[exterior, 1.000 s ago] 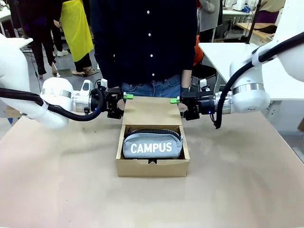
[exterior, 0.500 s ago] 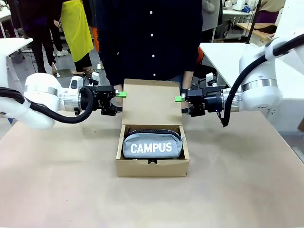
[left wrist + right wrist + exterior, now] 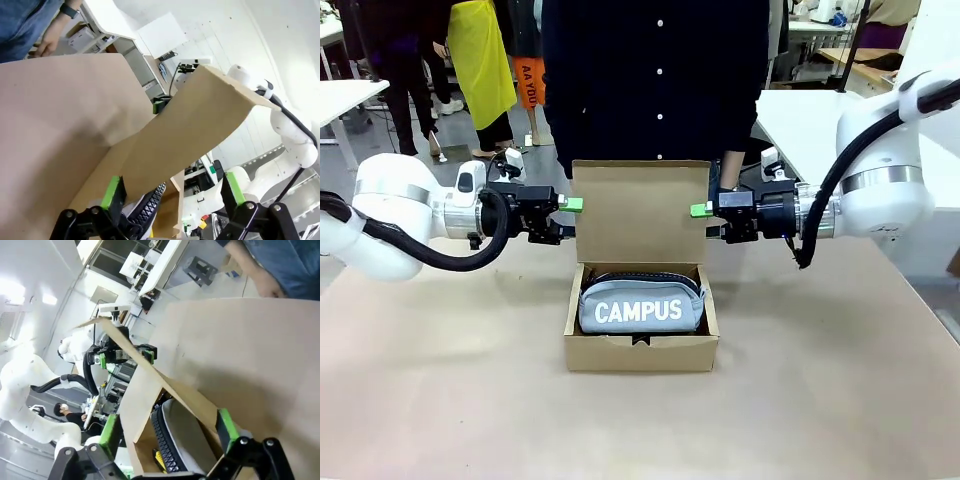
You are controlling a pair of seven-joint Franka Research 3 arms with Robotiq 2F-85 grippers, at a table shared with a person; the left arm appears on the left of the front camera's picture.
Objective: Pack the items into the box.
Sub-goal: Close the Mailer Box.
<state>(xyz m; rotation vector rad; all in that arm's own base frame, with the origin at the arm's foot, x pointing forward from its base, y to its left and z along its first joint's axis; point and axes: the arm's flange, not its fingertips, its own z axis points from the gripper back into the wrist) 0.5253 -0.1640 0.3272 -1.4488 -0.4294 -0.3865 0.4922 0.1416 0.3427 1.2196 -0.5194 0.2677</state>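
One pouch (image 3: 640,305), grey-blue and lettered "CAMPUS", lay inside the cardboard box (image 3: 640,352) at the middle of the tabletop (image 3: 440,380). In the right wrist view a small yellow thing, possibly the utility knife (image 3: 159,458), showed beside the pouch's black zipper. The box's flap lid (image 3: 640,212) stood upright behind it. The left end effector (image 3: 568,205) was at the flap's left edge and the right end effector (image 3: 702,210) at its right edge, both with jaws spread wide and straddling the cardboard, not clamped. A person (image 3: 655,80) in a dark buttoned shirt stood just beyond the flap.
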